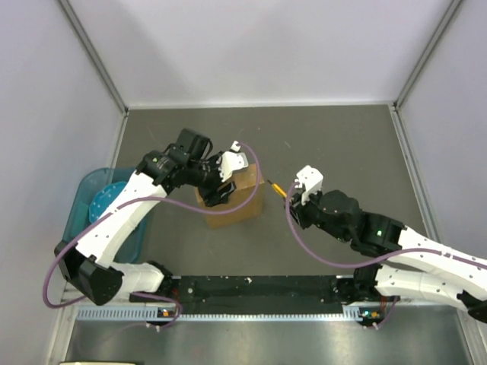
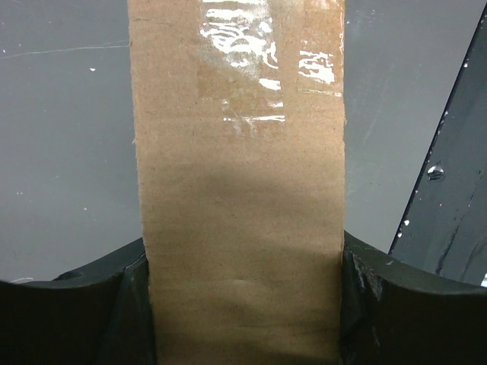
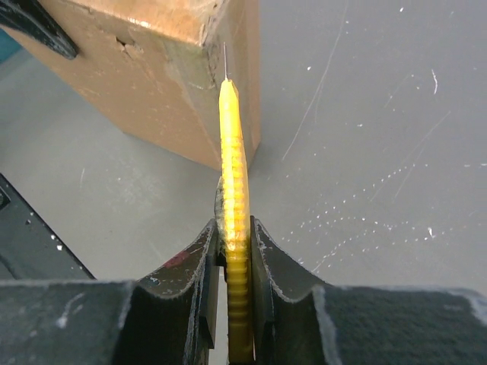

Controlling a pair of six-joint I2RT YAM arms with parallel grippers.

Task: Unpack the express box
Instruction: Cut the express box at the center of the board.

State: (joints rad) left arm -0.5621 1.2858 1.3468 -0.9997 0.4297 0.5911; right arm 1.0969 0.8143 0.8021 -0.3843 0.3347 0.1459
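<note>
The express box point(image 1: 237, 202), plain brown cardboard, is held up above the middle of the table. My left gripper point(image 1: 221, 186) reaches it from the left and is shut across its narrow side. In the left wrist view the box point(image 2: 240, 175) fills the gap between both fingers point(image 2: 131, 285), with clear tape glinting on its far end. My right gripper point(image 1: 294, 199) is shut on a small yellow utility knife point(image 1: 278, 187) that points left at the box. In the right wrist view the knife point(image 3: 233, 160) sits upright between my gripper's point(image 3: 234, 237) jaws, its thin blade tip right at the box's point(image 3: 152, 72) near corner.
A blue bin point(image 1: 95, 199) with a blue round item inside stands at the left wall. A black rail point(image 1: 251, 287) runs along the near edge between the arm bases. Grey walls enclose the dark table point(image 1: 342, 144) on three sides.
</note>
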